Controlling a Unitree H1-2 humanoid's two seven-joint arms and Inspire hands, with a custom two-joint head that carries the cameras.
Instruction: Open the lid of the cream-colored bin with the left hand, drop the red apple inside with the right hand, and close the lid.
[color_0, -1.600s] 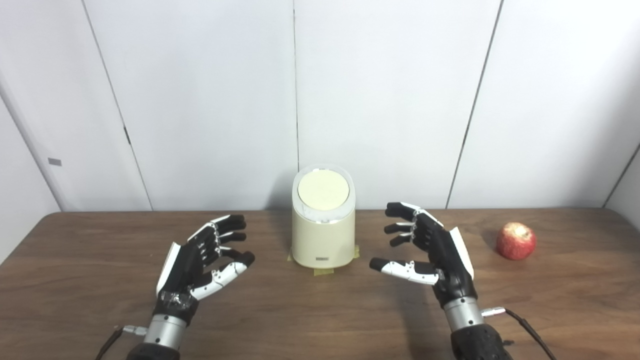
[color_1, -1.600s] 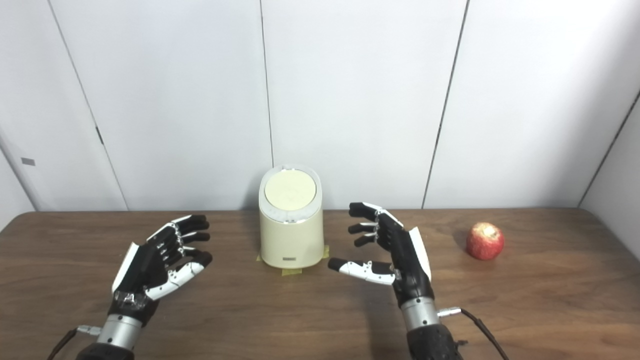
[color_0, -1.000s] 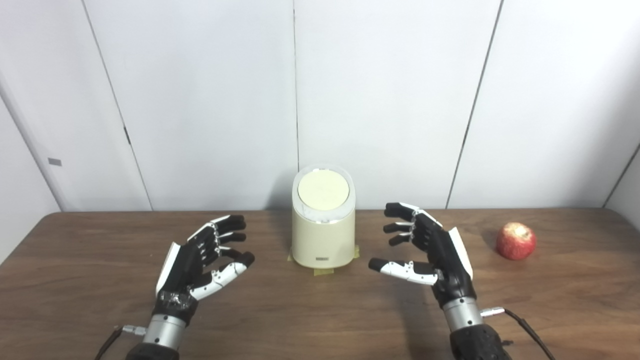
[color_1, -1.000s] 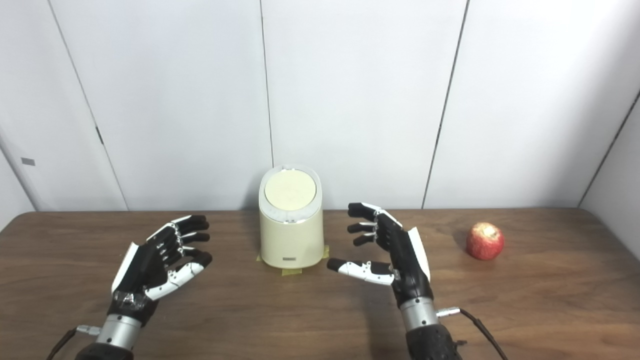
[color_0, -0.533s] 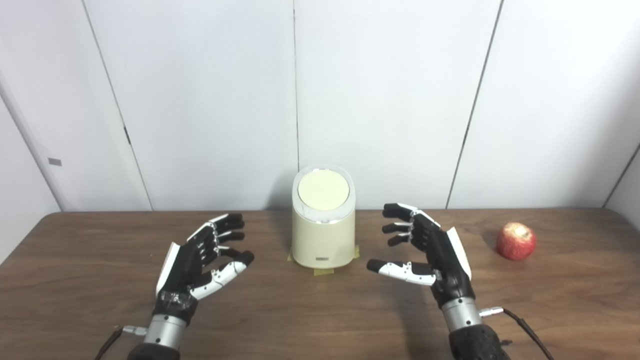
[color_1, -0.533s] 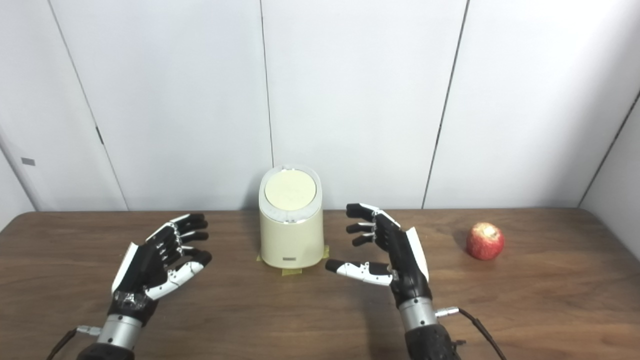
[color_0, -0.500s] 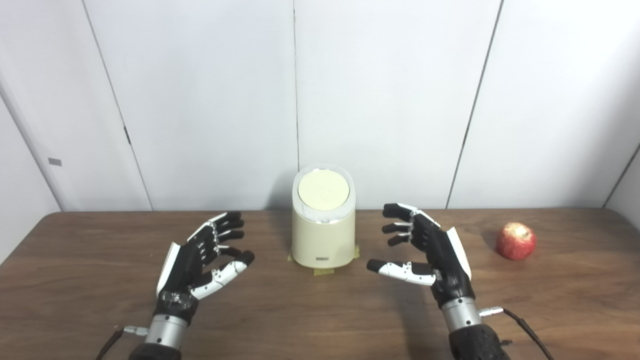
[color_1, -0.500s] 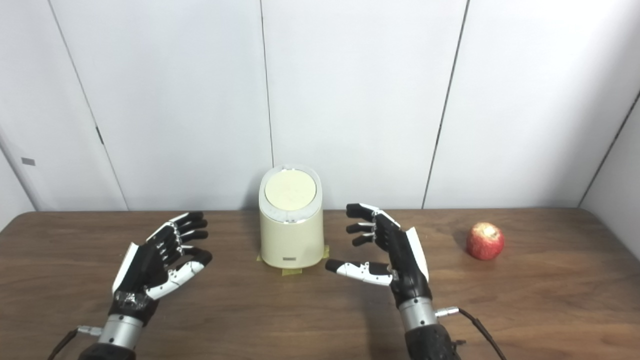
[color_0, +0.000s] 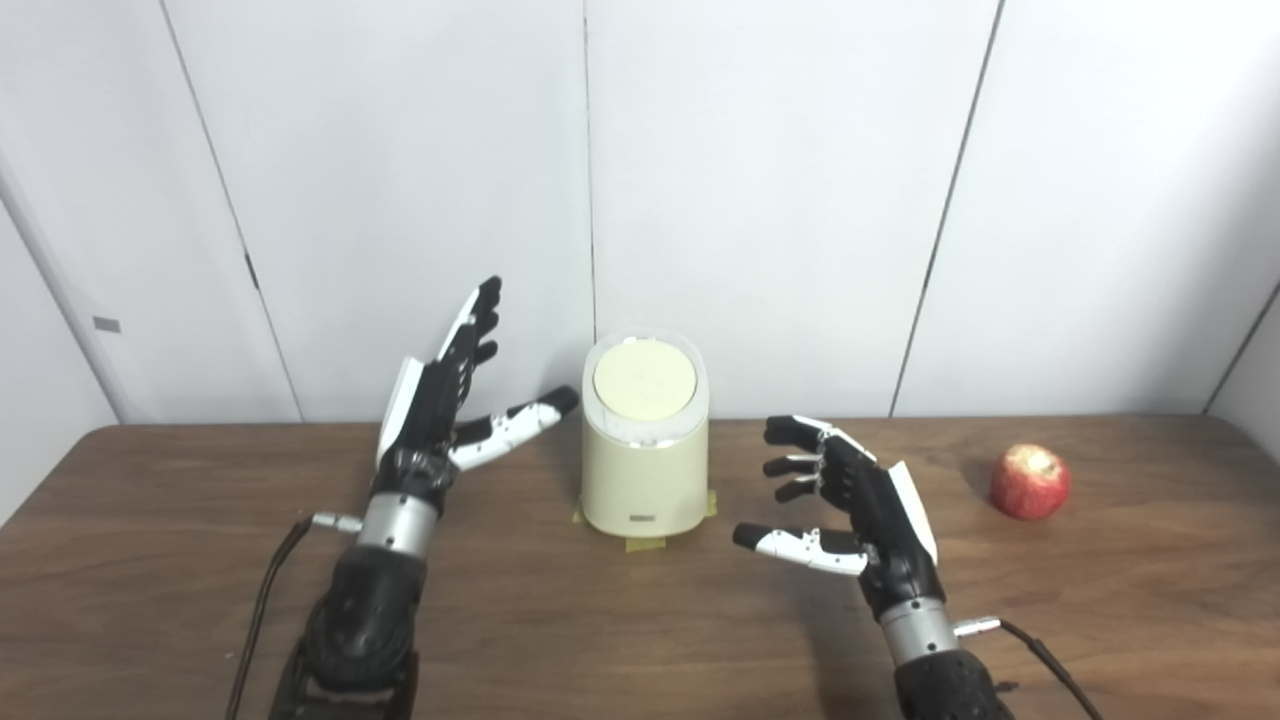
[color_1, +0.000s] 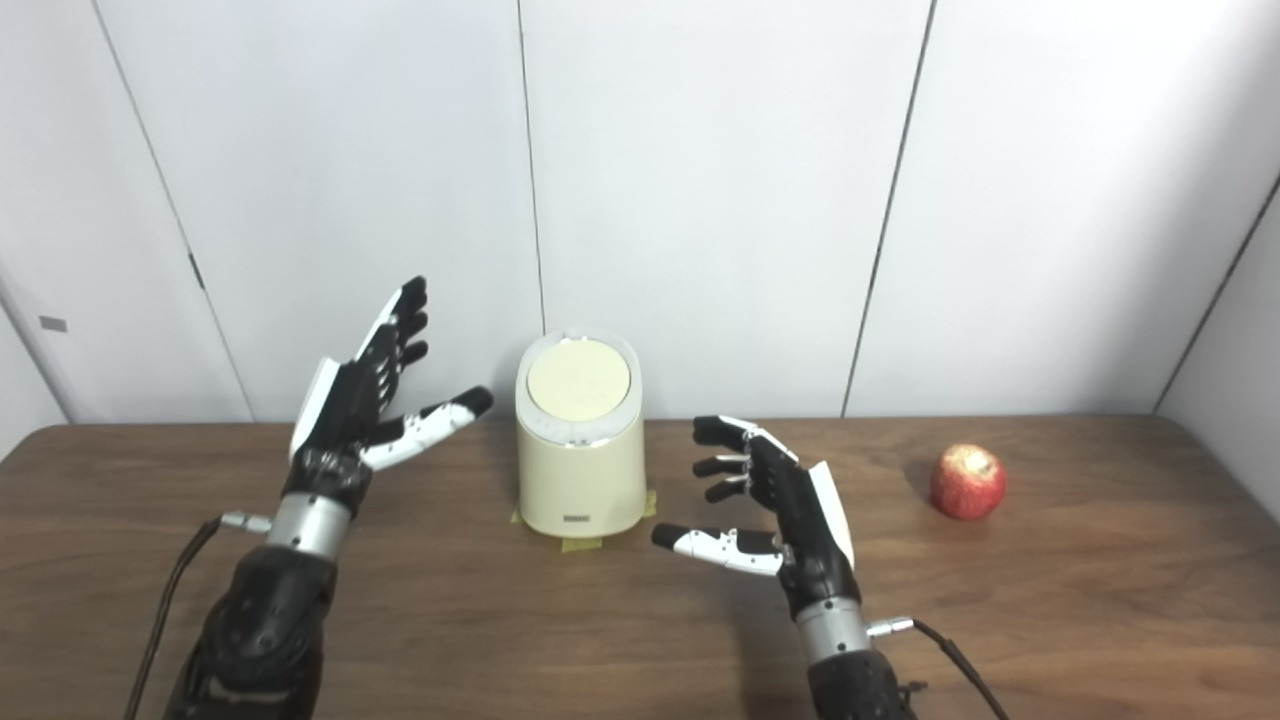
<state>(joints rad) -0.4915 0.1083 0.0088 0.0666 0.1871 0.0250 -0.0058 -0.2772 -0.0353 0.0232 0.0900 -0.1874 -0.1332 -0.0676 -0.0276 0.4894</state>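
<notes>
The cream-colored bin (color_0: 644, 462) stands at the middle back of the wooden table (color_0: 640, 640), its round lid (color_0: 645, 380) shut. My left hand (color_0: 445, 400) is raised to the left of the bin at lid height, open, fingers stretched upward and thumb pointing at the bin's rim without touching it. My right hand (color_0: 850, 505) hovers open just right of the bin, holding nothing. The red apple (color_0: 1030, 481) sits on the table at the far right, well apart from the right hand.
Yellow tape tabs (color_0: 645, 544) stick out under the bin's base. White wall panels (color_0: 780, 200) close off the back right behind the bin. Cables trail from both wrists near the table's front edge.
My left hand has risen from low over the table up and toward the bin, its fingers now spread upward. The right hand has sunk very slightly. Bin and apple have not moved.
</notes>
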